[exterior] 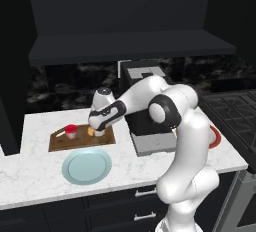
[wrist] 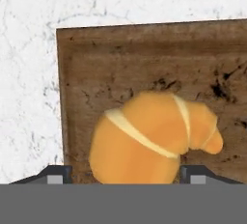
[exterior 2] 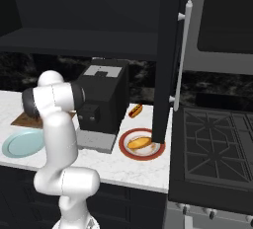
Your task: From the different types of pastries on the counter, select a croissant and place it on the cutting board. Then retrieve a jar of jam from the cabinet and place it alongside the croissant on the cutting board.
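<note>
Golden-brown, the croissant [wrist: 157, 138] lies directly between the two parted fingertips [wrist: 57, 175] of the gripper [wrist: 126, 175], which stand clear of its flanks, gripping nothing. Its long axis runs across the gap, one tip toward the right finger. It rests on the cutting board [wrist: 144, 59] near a corner. Farther along the board stands the jar of jam [exterior: 71, 131], toward the counter's [exterior: 35, 176] back edge.

Before me runs the white marble-look counter [exterior: 30, 176] over black drawers with silver handles [exterior: 145, 192]. A dark veined stone backsplash [exterior: 65, 86] rises behind it. At its right end stands a black gas stove [exterior 2: 217, 144].
</note>
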Controlling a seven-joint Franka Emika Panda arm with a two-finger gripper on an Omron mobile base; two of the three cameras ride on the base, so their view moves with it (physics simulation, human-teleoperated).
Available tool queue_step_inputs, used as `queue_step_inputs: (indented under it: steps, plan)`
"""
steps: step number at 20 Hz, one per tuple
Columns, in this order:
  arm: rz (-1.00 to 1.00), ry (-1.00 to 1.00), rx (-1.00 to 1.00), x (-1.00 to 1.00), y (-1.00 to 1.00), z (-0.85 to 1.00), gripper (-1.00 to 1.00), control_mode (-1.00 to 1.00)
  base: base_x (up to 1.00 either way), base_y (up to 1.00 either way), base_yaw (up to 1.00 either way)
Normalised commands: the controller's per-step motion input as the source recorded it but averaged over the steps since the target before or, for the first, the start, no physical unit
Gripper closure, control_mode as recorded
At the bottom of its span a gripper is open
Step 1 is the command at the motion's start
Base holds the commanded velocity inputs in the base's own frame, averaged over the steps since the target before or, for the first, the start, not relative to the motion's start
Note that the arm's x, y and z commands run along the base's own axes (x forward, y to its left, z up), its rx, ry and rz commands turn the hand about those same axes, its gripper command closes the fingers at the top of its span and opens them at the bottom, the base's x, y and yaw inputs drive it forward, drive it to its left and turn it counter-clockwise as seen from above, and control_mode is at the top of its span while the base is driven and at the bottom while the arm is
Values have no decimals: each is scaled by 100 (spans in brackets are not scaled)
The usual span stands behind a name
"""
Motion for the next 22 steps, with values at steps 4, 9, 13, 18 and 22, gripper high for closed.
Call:
queue_step_inputs:
  steps: [4,9,13,18,22]
  plan:
    - [-7,0,-2,14,50,20,-100,-100,0,0,0]
    - [-3,9,0,16,52,10,-100,-100,0,0,0]
    - [-8,0,-4,1,17,34,-100,-100,0,0,0]
    - [-11,1,-8,-52,5,39,-100,-100,0,0,0]
    - [-7,7,-2,-62,8,23,-100,-100,0,0,0]
